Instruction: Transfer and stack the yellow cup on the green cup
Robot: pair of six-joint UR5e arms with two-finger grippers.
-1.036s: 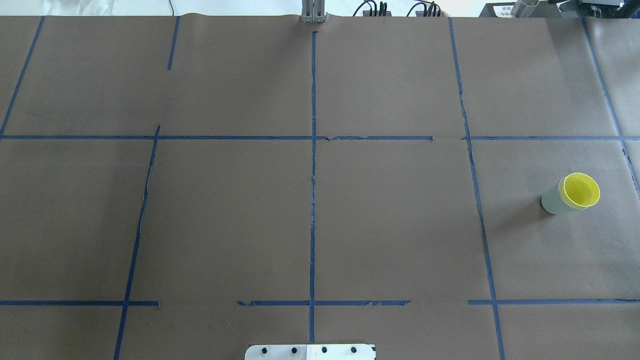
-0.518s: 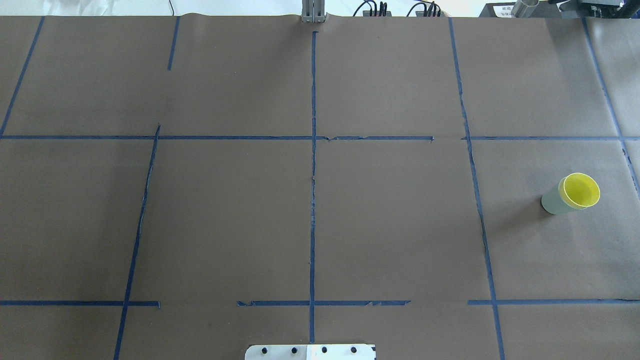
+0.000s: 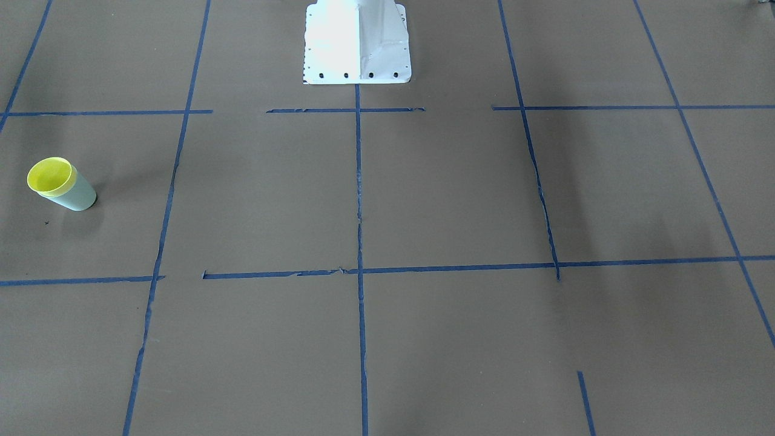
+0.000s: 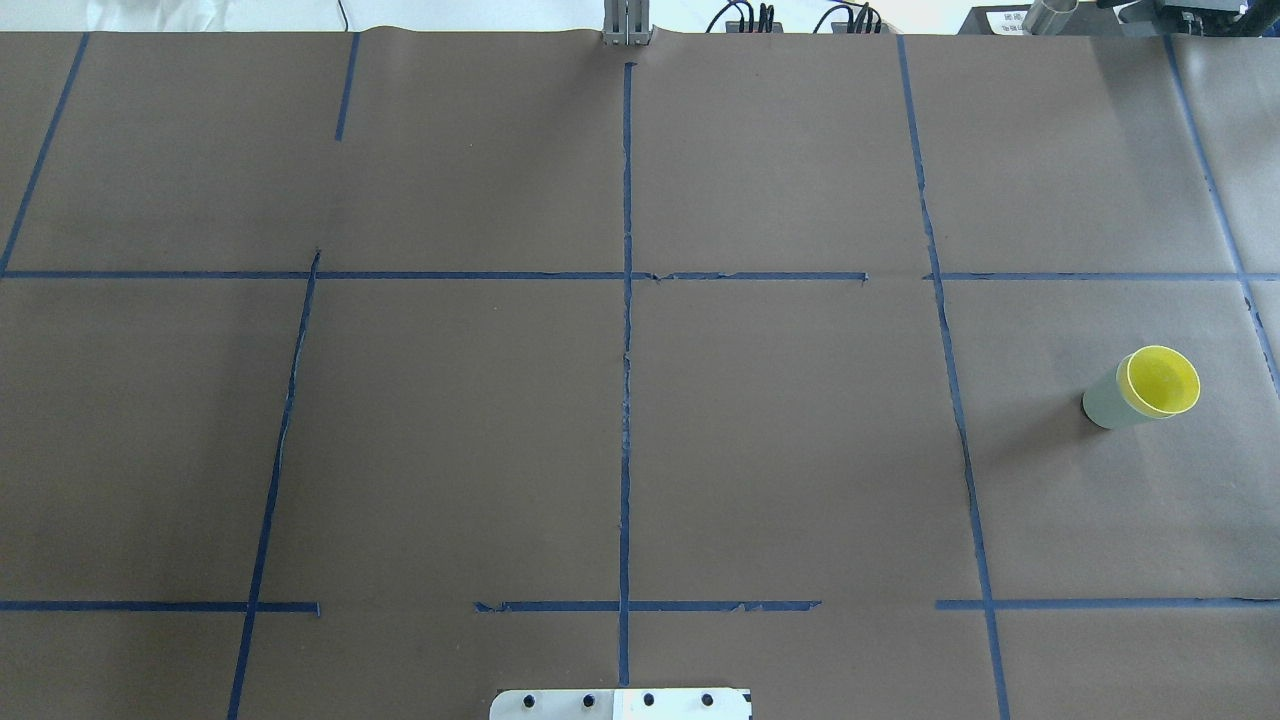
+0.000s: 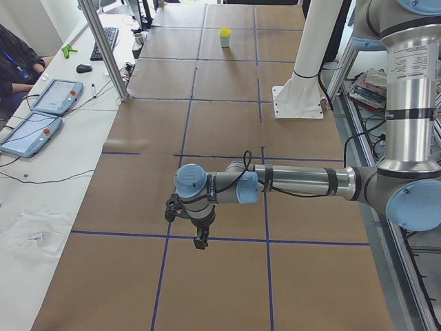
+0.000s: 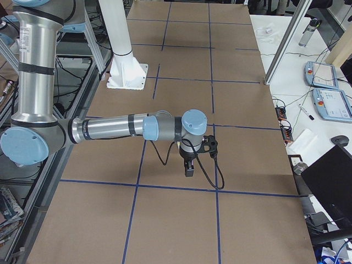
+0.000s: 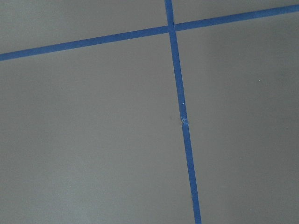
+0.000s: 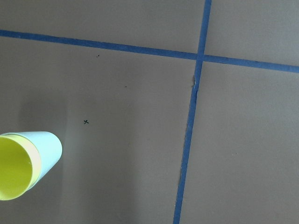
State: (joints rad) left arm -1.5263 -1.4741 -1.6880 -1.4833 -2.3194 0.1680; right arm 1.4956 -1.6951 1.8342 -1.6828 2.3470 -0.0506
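Observation:
The yellow cup [image 4: 1163, 381] sits nested inside the green cup [image 4: 1103, 404], and the pair stands upright on the brown table cover at the right side of the overhead view. The front-facing view shows the same yellow cup [image 3: 49, 174] in the green cup [image 3: 77, 197] at its left edge. In the right wrist view the yellow cup [image 8: 14, 172] and green cup [image 8: 49, 144] lie at the lower left. My left gripper [image 5: 185, 229] and right gripper [image 6: 198, 158] hang above the table, each showing only in a side view, so I cannot tell whether they are open or shut.
Blue tape lines [image 4: 626, 350] divide the brown cover into squares. The white robot base [image 3: 356, 42] stands at the table's middle edge. Beside the table are tablets [image 5: 55, 93], a keyboard and a seated person's arm [image 5: 17, 58].

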